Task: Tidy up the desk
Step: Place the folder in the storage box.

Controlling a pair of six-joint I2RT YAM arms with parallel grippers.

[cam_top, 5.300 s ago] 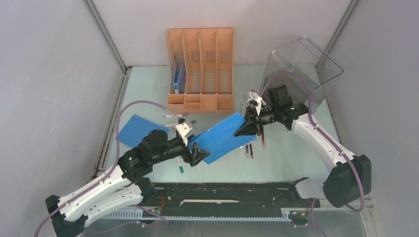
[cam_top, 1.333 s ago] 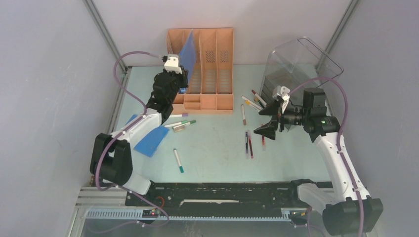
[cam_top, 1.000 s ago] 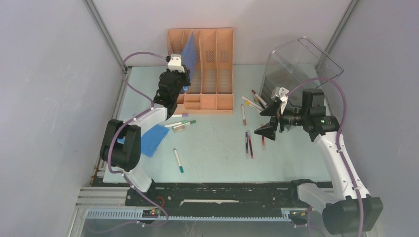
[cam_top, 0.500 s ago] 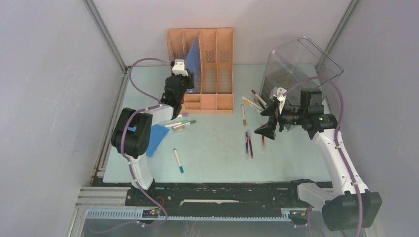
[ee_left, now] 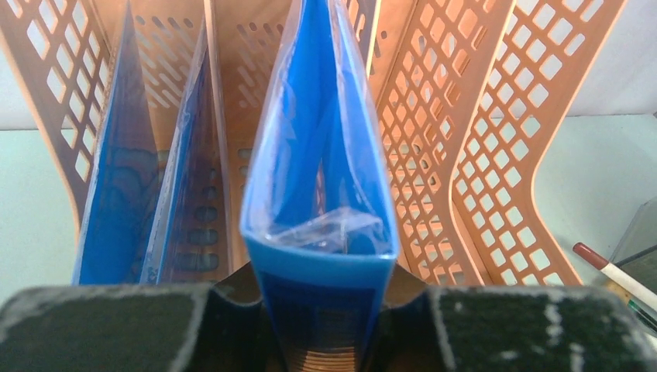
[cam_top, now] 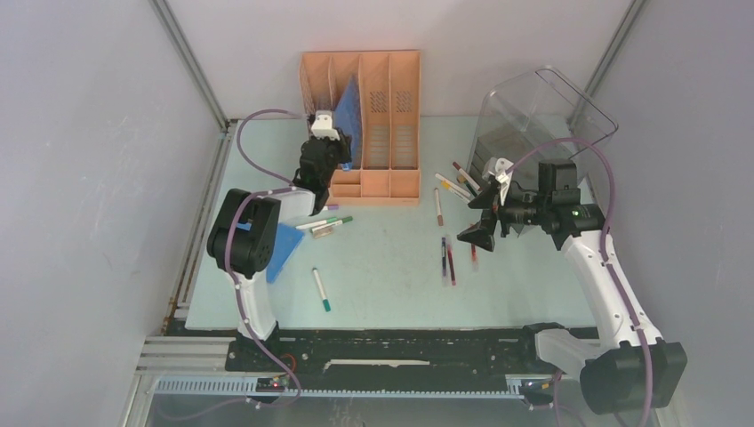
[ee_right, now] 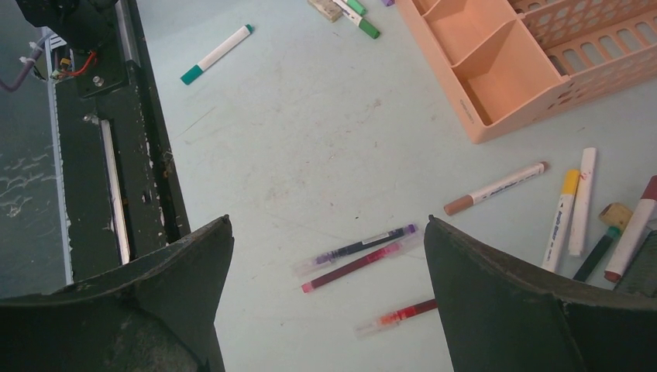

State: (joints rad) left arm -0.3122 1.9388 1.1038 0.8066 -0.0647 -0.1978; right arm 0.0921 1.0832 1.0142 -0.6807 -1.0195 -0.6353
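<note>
The desk (cam_top: pixel 382 267) is a pale mint-green tabletop. At its back stands an orange four-slot file rack (cam_top: pixel 391 116). My left gripper (cam_top: pixel 325 149) is shut on the near edge of a blue folder (cam_top: pixel 349 105), which stands upright in the rack's second slot. In the left wrist view the folder (ee_left: pixel 318 155) bulges open between my jaws (ee_left: pixel 319 325), and two more blue folders (ee_left: pixel 124 178) stand in the slot to its left. My right gripper (cam_top: pixel 476 233) hovers wide open over loose pens (ee_right: pixel 356 260) and holds nothing (ee_right: pixel 327 225).
Another blue folder (cam_top: pixel 283 249) lies flat at the left. Markers (cam_top: pixel 324 222) lie before the rack, one green-capped marker (cam_top: pixel 321 290) nearer the front, and several more pens (cam_top: pixel 453 182) lie by the clear smoky bin (cam_top: pixel 533 116). A black rail (cam_top: pixel 391 351) edges the front.
The left arm has carried the folder from above the desk's middle into the rack; over the last second it shifted right and sank lower. The right gripper let go and moved right.
</note>
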